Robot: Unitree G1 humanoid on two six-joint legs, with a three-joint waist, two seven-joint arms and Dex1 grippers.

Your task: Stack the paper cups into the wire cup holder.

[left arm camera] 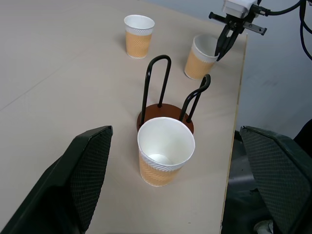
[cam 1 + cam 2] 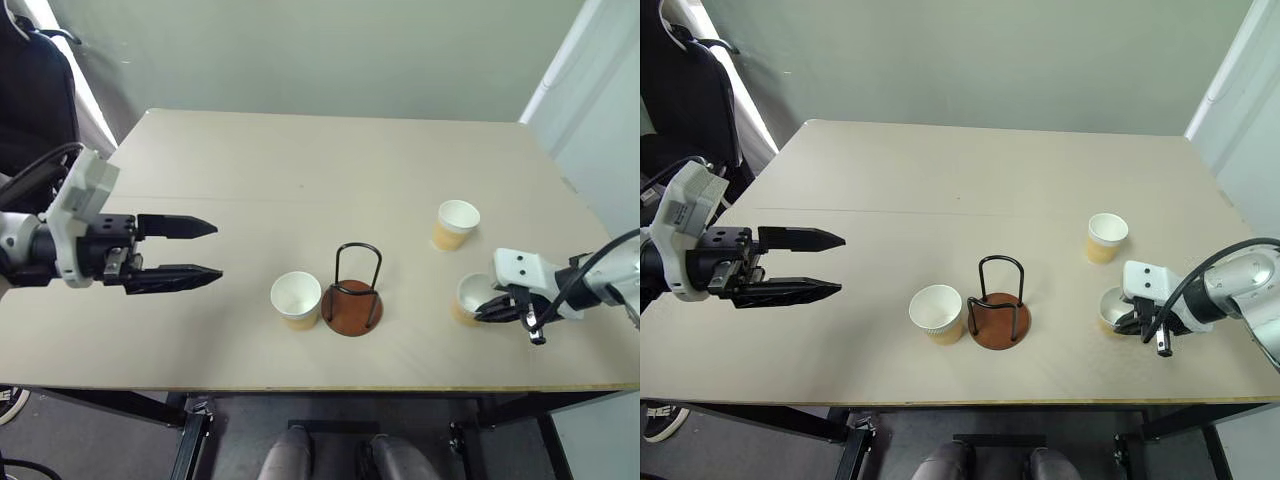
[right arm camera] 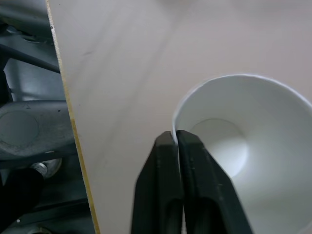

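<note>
Three paper cups stand upright, mouths up, on the desk around the wire cup holder. Right gripper fingers pinch the nearest cup's rim; left gripper fingers are spread.

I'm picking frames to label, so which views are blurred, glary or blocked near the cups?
Right wrist view: fingers loom large and soft, pinching the cup wall, rim cropped. Left wrist view: sharp on the wire cup holder, dark fingers blocking the lower corners. Left eye view: even light, faint shadows, bright strip along the upper left edge.
</note>
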